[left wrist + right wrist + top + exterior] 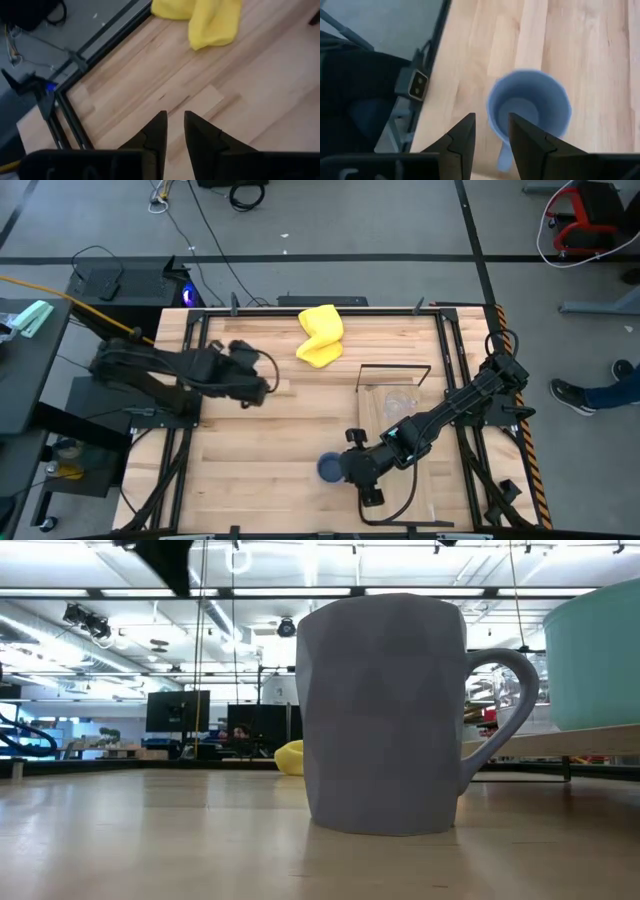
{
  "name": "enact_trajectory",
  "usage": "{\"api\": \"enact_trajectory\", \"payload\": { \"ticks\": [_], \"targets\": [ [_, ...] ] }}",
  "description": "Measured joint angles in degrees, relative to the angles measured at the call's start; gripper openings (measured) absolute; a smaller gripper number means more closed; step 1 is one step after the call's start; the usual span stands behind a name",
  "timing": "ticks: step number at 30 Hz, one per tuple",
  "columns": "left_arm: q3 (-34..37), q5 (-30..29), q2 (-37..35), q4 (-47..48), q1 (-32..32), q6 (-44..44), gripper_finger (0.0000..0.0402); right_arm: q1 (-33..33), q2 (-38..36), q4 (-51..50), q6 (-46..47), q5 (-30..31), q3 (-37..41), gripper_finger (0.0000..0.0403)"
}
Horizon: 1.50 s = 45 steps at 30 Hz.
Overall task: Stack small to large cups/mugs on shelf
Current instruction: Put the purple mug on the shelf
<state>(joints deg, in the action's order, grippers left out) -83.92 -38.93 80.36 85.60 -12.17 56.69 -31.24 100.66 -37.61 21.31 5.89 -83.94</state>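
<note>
A dull grey-blue mug [388, 710] stands upright on the tabletop near its front edge [329, 468], its handle [505, 710] turned toward the shelf. My right gripper [491, 135] hangs open above it, its fingers over the handle side and clear of the mug. The shelf [422, 472] is a light board lying at the right, with a black wire frame [395, 367] at its far end. A clear glass [400, 402] stands on it, and a cyan mug [597, 650] shows about the board's middle. My left gripper [175, 132] is raised over the table's left part, its fingers a little apart with nothing between them.
A crumpled yellow cloth [320, 336] lies at the far middle of the table. Black frame rails [195, 350] run along the table's edges. Bare planks [290, 430] stretch between the two arms. A person's shoes [575, 392] show on the floor to the right.
</note>
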Motion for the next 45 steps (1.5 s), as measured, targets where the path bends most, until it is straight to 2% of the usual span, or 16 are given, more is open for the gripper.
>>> {"api": "enact_trajectory", "payload": {
  "ticks": [3, 9, 17, 21, 27, 45],
  "targets": [
    [7.51, 0.14, -3.84, -1.25, 0.21, 2.96, 0.0077, 0.44, 0.0, 1.9, -0.76, -1.23, 0.0, 0.0121],
    [22.39, 4.19, -7.46, -7.25, 0.62, 7.42, 0.008, 0.47, 0.0, 2.42, -1.73, -1.73, -0.01, 0.0121],
    [33.97, 8.41, -7.72, -22.92, 0.66, 5.08, 0.0078, -0.02, 0.79, 2.68, -2.32, -2.11, -0.09, 0.0121],
    [36.0, 9.22, -7.72, -28.29, 0.73, 2.89, 0.0081, -0.39, 4.32, 2.79, -3.21, -4.08, -0.07, 0.0121],
    [36.19, 9.25, -7.72, -31.37, 0.73, 2.62, 0.0078, 0.78, 7.09, 3.32, -5.07, -4.27, -0.04, 0.0121],
    [36.19, 9.24, -7.72, -32.41, 0.73, 2.5, 0.0073, 1.44, 8.74, 1.84, -5.33, -4.24, 0.0, 0.0121]
  ]
}}
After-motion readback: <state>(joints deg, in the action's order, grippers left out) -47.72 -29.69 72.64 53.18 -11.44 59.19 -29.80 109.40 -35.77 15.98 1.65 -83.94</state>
